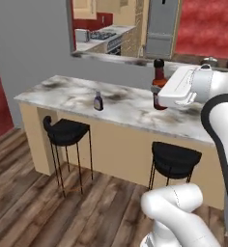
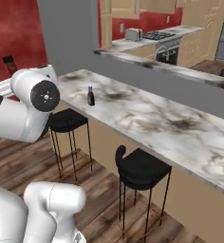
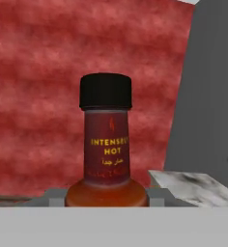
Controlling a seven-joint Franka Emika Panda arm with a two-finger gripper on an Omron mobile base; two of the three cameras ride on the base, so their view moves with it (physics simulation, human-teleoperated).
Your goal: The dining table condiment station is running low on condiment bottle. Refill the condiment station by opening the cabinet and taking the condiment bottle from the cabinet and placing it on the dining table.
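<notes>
Close before the hand camera: hot-sauce bottle (image 3: pixel 106 144), upright, black cap on top, "INTENSELY HOT" on the neck, shoulders sunk between the gripper (image 3: pixel 106 200) fingers. Jaws part-spread and pinching the bottle high on its body. Seen from the left base camera, same bottle (image 1: pixel 159 77) poking up beside the white hand, held in the air on the near side of the marble dining table (image 1: pixel 135 113), not yet over it. Further left on the marble top, well apart from the held bottle, small dark bottle with pale label (image 1: pixel 98 101) standing upright. Two black round stools (image 1: pixel 67 131) tucked under the table's near side.
</notes>
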